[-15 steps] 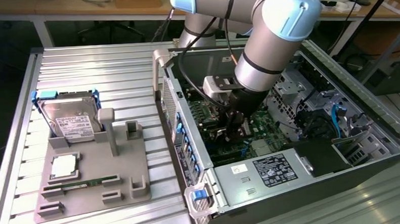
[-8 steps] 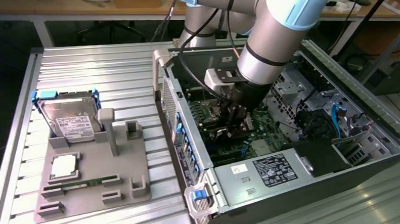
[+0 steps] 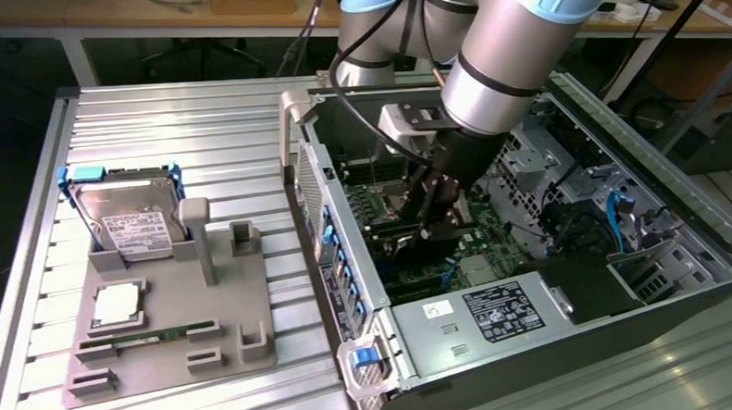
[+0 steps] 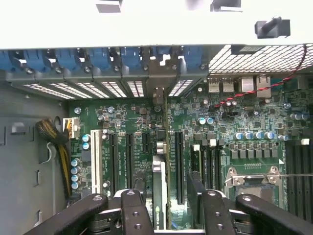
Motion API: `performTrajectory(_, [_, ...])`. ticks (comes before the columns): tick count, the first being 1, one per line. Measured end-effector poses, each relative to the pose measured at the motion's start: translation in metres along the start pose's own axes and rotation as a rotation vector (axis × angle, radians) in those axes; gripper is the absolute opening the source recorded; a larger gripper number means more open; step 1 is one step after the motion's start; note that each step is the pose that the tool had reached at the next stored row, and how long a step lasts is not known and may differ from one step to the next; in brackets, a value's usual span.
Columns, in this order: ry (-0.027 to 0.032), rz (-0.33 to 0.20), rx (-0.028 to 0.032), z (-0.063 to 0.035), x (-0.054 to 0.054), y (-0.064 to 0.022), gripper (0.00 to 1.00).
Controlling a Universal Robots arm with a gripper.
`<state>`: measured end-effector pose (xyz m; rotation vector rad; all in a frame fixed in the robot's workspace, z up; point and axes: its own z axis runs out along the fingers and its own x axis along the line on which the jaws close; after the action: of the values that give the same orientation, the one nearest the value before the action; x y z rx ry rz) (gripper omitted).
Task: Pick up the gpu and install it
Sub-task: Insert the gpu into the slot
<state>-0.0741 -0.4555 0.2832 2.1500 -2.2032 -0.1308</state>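
- gpu [image 4: 159, 193]: seen edge-on in the wrist view; fan and faces hidden, lower end cut off by the picture's edge.
- gripper [image 4: 166, 210]: finger bases cut off at the wrist view's edge.
- gripper, exterior view [image 3: 439, 222]: fingertips lost among dark parts inside the computer case [image 3: 662, 201].
- hard drive [image 3: 132, 224] label: print too small to read.

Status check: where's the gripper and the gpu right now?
Gripper open inside the computer case. Gpu standing on edge in a motherboard slot between the fingers, not gripped. Nothing in the way.
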Motion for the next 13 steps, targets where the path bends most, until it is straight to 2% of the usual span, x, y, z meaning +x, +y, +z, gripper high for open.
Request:
performTrajectory(1, [0.0018,0.000,0.0000,-0.0001,0.0000,0.0000,0.38])
performTrajectory(2, [0.0019,0.000,0.0001,-0.0001,0.0000,0.0000,0.38])
performTrajectory(4, [0.0019,0.000,0.0001,-0.0001,0.0000,0.0001,0.26])
performTrajectory(5, [0.0020,0.000,0.0001,-0.0001,0.0000,0.0001,0.26])
performTrajectory(6, [0.0019,0.000,0.0001,-0.0001,0.0000,0.0001,0.20])
performTrajectory(7, [0.0020,0.000,0.0000,-0.0001,0.0000,0.0001,0.20])
performTrajectory(9, [0.0020,0.000,0.0000,-0.0001,0.0000,0.0000,0.11])
performTrajectory(13, [0.0020,0.000,0.0000,-0.0001,0.0000,0.0001,0.11])
